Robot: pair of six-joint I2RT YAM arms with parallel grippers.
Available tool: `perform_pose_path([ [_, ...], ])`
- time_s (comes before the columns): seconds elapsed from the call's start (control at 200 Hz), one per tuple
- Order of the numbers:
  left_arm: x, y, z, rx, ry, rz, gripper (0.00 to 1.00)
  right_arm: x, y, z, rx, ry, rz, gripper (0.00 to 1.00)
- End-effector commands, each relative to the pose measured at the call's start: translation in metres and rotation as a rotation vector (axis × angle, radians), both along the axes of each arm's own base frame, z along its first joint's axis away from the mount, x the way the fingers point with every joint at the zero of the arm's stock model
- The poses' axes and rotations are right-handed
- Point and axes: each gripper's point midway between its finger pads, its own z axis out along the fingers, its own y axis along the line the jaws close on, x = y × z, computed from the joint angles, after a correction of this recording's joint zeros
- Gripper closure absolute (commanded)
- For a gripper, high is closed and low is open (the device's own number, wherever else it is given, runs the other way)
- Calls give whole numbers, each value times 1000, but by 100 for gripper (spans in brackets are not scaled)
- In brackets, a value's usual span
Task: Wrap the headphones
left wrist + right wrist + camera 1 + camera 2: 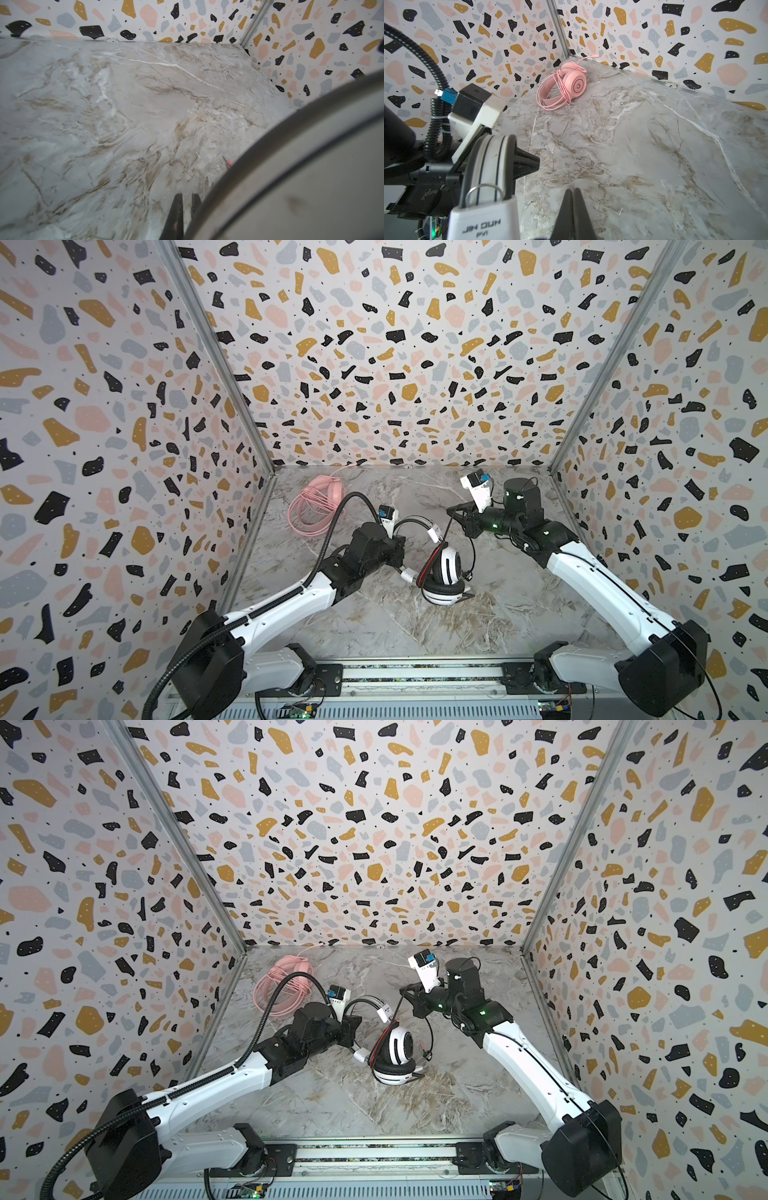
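The pink headset point(309, 506) is laid on its side near the far left corner of the table point(415, 626). Its long pink cord point(560, 88) is looped around it (one end pokes out). The white-and-black headset point(449, 568) is seen in the middle. It is held up off the table by its band in the left gripper. Its thin red and black cords point(430, 562) are pulled up and away from it.
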Motion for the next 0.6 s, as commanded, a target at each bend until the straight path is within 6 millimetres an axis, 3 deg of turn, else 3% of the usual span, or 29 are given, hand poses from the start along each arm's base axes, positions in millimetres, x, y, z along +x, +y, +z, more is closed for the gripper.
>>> perform_pose_path([
  [0.0, -21, -27, 21, -72, -25, -188, 100, 24, -14, 16, 44, -87, -96, 97],
  [0.21, -19, -31, 46, -122, -45, -189, 100, 16, -18, -14, 26, -47, -99, 94],
  [0.596, -34, -37, 131, -350, -71, -231, 100, 9, -14, -66, 71, 50, -80, 90],
])
